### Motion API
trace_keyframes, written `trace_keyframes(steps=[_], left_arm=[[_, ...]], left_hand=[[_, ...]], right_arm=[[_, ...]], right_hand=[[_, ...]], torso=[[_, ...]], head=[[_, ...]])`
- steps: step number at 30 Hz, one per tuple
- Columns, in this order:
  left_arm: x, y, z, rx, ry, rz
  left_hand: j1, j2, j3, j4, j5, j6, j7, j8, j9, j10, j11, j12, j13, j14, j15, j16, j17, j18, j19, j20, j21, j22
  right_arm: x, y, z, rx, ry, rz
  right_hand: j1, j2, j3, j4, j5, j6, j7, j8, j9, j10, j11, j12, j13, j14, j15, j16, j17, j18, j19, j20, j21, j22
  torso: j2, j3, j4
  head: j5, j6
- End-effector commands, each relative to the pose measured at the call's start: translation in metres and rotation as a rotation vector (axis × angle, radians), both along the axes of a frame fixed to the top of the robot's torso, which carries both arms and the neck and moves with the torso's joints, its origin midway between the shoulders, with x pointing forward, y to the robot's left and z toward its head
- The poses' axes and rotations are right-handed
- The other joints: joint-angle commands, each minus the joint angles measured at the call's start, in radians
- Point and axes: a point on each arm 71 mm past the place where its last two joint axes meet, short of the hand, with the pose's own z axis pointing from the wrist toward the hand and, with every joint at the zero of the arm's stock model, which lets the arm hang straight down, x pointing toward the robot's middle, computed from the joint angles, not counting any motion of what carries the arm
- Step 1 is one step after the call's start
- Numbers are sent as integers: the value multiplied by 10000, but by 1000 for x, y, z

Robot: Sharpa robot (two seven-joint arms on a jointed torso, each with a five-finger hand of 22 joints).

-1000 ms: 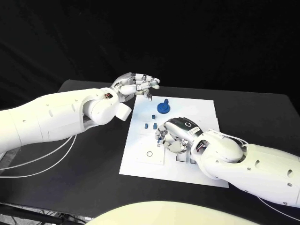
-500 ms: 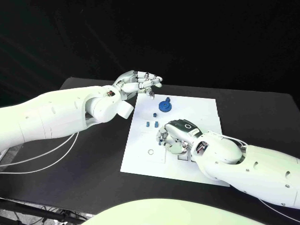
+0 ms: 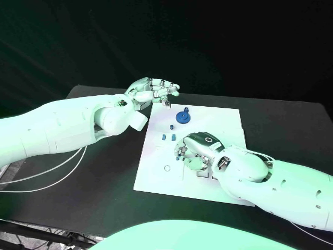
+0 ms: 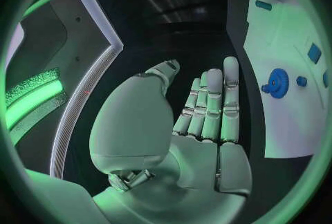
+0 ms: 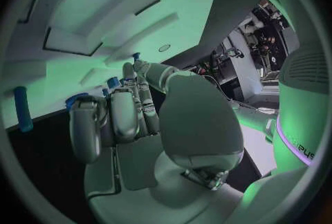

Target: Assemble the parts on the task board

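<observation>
Two hands logged, left to right. My left hand (image 3: 153, 92) hangs above the table's (image 3: 99, 177) far side, just beyond the board's (image 3: 155, 179) far left corner; in the left wrist view (image 4: 207, 108) its fingers lie straight and side by side with nothing in them, thumb set apart. Board: white rectangular plate, mid-table, with shallow recesses and a small ring mark (image 3: 167, 167) near its left edge. Parts on it: one blue gear (image 3: 183, 116) with a knob, standing at the far end; one small blue peg (image 3: 171, 126) just beside it; a pair of short blue pieces (image 3: 166, 138) nearer me. My right hand (image 3: 194, 151) rests low over the board's middle, fingers curled downward; the right wrist view (image 5: 124, 113) shows blue bits at the fingertips, but I cannot tell whether anything is pinched. Against one second earlier: left hand has not moved, right hand much the same, parts unmoved.
</observation>
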Motion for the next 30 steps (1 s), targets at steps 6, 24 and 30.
trace_keyframes(steps=[6,24,30], left_arm=[[0,-2,1,-127,28,-171],[-1,-3,0,-102,83,-236],[-1,-3,0,-83,103,-230]], left_hand=[[101,-1,-67,16,-5,-59,101,42,9,-66,-11,66,12,-56,27,39,-9,132,60,-15,-51,-12],[112,17,-91,37,-5,-54,118,68,15,-95,4,74,14,-69,41,42,-15,132,59,-5,-62,-18],[130,42,-103,51,-1,-28,138,101,24,-116,18,83,16,-79,52,45,-22,132,58,3,-71,-23]], right_arm=[[-1,2,-1,-271,-189,-5],[-7,10,-8,-1111,373,495],[-4,7,-9,-1046,318,320]], right_hand=[[32,-16,15,-38,50,27,61,20,12,457,-418,22,-14,391,-53,-7,-14,-153,173,-66,-21,1277],[-298,-129,-178,9,360,-99,110,-20,75,293,-356,-145,6,355,5,-92,-164,-122,87,-12,-116,1178],[-524,-237,-371,83,523,-285,148,-123,87,96,-299,-254,-12,299,46,-239,-369,-76,-31,23,-261,1023]], torso=[[2,-2,5],[-3,-6,3],[-7,1,-3]], head=[[-49,2],[-70,-49],[-80,-32]])
